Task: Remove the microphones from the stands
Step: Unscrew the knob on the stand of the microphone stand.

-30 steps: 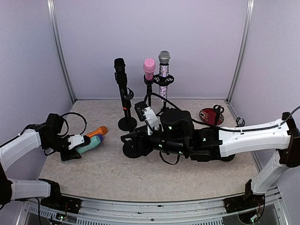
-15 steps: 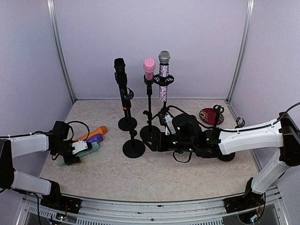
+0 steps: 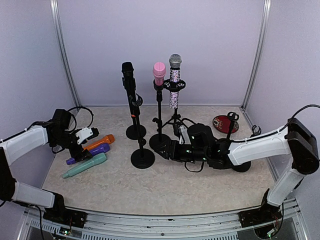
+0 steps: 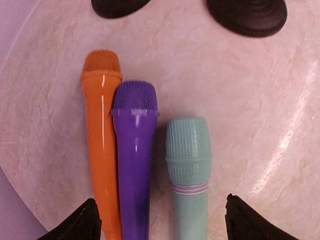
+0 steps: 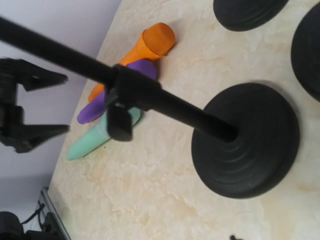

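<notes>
Setting: a pale marbled tabletop (image 3: 165, 192) closed in by lilac walls.
Loose microphones: an orange microphone (image 4: 102, 165), a purple microphone (image 4: 135, 150) and a teal microphone (image 4: 189, 160) lie side by side on the left of the table. The orange and purple bodies touch, and the teal one lies just beside them.
Microphones on stands: a black microphone (image 3: 129, 80), a pink microphone (image 3: 159, 73) and a glittery silver microphone (image 3: 174, 80) each stand upright in a holder toward the back centre.
Empty stand (image 3: 142, 158): a round black base in front of the others. Its short pole carries a clip with nothing in it.
Left gripper (image 4: 160, 227): it hovers over the handle ends of the three loose microphones, fingers spread wide and holding nothing.
Right gripper (image 3: 168, 149): it sits low over the table, just beside the empty stand's base. Its fingers are almost wholly outside its own wrist view, so I cannot tell how far apart they are. It seems to grip nothing.
Far right: a red disc (image 3: 224, 123) near the back wall.
</notes>
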Robot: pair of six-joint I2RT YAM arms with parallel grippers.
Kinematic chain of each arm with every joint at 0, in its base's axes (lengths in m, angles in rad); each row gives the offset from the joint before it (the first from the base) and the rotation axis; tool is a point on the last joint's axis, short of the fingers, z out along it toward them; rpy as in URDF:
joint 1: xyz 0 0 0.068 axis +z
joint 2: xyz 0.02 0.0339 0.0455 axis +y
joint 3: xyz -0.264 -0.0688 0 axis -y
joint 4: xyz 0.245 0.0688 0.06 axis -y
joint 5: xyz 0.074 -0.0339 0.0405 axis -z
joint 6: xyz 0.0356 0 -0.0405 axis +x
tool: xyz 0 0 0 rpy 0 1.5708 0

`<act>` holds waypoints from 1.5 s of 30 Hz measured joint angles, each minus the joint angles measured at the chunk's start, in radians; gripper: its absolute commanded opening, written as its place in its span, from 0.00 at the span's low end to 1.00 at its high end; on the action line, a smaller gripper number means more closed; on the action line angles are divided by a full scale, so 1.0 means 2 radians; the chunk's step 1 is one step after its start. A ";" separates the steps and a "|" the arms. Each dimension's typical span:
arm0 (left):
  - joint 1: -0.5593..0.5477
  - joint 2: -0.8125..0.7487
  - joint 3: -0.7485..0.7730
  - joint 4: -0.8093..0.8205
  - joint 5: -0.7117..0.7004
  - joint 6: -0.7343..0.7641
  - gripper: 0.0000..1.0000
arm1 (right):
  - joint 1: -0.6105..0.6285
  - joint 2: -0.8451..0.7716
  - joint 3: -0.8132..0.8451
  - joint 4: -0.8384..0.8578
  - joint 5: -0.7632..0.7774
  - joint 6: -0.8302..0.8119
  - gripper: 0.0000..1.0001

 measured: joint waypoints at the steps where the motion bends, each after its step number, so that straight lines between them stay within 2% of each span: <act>1: -0.003 -0.001 0.015 -0.007 0.013 -0.008 0.84 | -0.004 0.000 -0.006 0.010 -0.006 0.010 0.55; 7: -0.046 0.000 0.118 -0.041 0.097 -0.073 0.91 | -0.023 0.019 -0.018 0.055 -0.045 0.050 0.53; 13: -0.121 0.033 0.196 -0.027 0.160 -0.157 0.91 | -0.033 0.101 0.043 0.090 -0.117 0.085 0.48; 17: -0.132 0.072 0.225 -0.001 0.196 -0.201 0.86 | -0.042 0.148 0.088 0.109 -0.161 0.102 0.43; 23: -0.141 0.109 0.229 0.021 0.236 -0.236 0.80 | -0.053 0.165 0.115 0.113 -0.190 0.100 0.38; 29: -0.162 0.112 0.229 0.054 0.271 -0.255 0.75 | -0.053 0.170 0.160 0.074 -0.194 0.067 0.29; 38: -0.184 0.134 0.230 0.081 0.284 -0.271 0.64 | -0.053 0.173 0.178 0.021 -0.189 0.027 0.12; 42: -0.188 0.142 0.231 0.087 0.284 -0.279 0.52 | -0.053 0.172 0.183 0.010 -0.182 0.010 0.01; 45: -0.195 0.142 0.233 0.092 0.285 -0.282 0.45 | -0.050 0.169 0.186 -0.004 -0.169 -0.005 0.00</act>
